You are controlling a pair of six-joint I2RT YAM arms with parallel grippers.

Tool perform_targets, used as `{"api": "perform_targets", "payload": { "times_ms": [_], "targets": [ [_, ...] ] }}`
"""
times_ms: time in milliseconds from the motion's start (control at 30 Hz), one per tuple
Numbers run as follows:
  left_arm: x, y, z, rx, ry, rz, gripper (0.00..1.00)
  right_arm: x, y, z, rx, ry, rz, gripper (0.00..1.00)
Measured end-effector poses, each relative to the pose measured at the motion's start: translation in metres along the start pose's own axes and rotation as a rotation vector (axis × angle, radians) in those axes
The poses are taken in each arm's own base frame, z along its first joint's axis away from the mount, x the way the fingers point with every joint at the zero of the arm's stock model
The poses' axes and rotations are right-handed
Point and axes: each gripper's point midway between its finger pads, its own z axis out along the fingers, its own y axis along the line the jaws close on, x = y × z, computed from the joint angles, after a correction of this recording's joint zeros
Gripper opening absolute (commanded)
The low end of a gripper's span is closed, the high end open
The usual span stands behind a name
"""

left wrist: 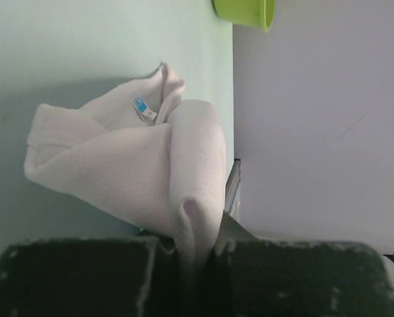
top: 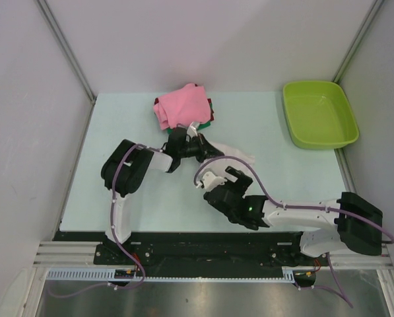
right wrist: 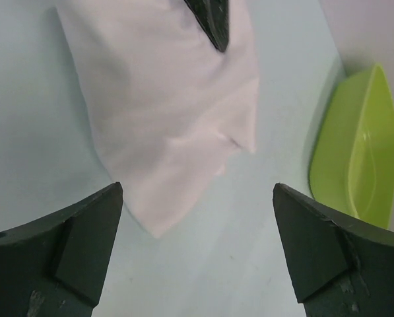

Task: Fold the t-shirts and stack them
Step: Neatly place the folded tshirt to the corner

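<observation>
White t-shirt lies folded small on the table, to the left of the green tub and a little nearer to the arms than the tub is. One part of it is lifted. The left gripper holds a fold of this cloth between its jaws, which are closed tight on it. This is on the side of the shirt far from the tub. In the left wrist view the fold goes up from the fingers, and the small blue label shows at the neck behind it.

The right gripper is over the table just beside the shirt's near edge, also left of the tub. Its jaws stand wide apart and hold nothing. A corner of the shirt points toward the gap between them.

Farther left of the tub, at the same back part of the table, a pink t-shirt lies on top of a pile. Under it, on the side facing the tub, the edges of a dark red one and a green one show.
</observation>
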Motion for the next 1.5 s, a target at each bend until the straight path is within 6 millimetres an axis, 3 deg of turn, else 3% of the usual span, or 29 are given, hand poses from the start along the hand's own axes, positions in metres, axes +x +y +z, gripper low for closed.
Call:
{"api": "perform_targets", "payload": {
  "times_ms": [133,333,433,600,767,933,1300,1500],
  "targets": [
    [-0.027,-0.022,0.012,-0.019,0.007,0.092,0.0,0.004,-0.032,-0.012,0.113,0.038,0.162,1.0],
    [-0.077,-0.073,0.014,0.012,-0.018,0.241,0.0,0.002,-0.09,-0.034,0.217,0.015,0.605,1.0],
    [-0.102,-0.094,0.013,0.015,-0.03,0.297,0.0,-0.005,-0.1,-0.045,0.195,-0.037,0.742,1.0],
    [-0.142,-0.117,0.021,0.02,-0.049,0.376,0.0,-0.009,-0.086,-0.043,0.126,-0.04,0.806,1.0],
    [-0.181,-0.136,0.034,0.045,-0.065,0.419,0.0,-0.001,-0.053,-0.036,0.057,-0.003,0.783,1.0],
    [-0.205,-0.141,0.033,0.073,-0.092,0.41,0.0,0.005,-0.033,-0.032,0.015,0.018,0.769,1.0],
    [-0.27,-0.125,-0.021,0.077,-0.229,0.353,0.0,0.004,-0.021,-0.033,-0.03,0.007,0.785,1.0],
    [-0.294,-0.085,-0.05,0.039,-0.295,0.292,0.0,0.004,-0.015,-0.033,-0.047,0.012,0.785,1.0]
  ]
}}
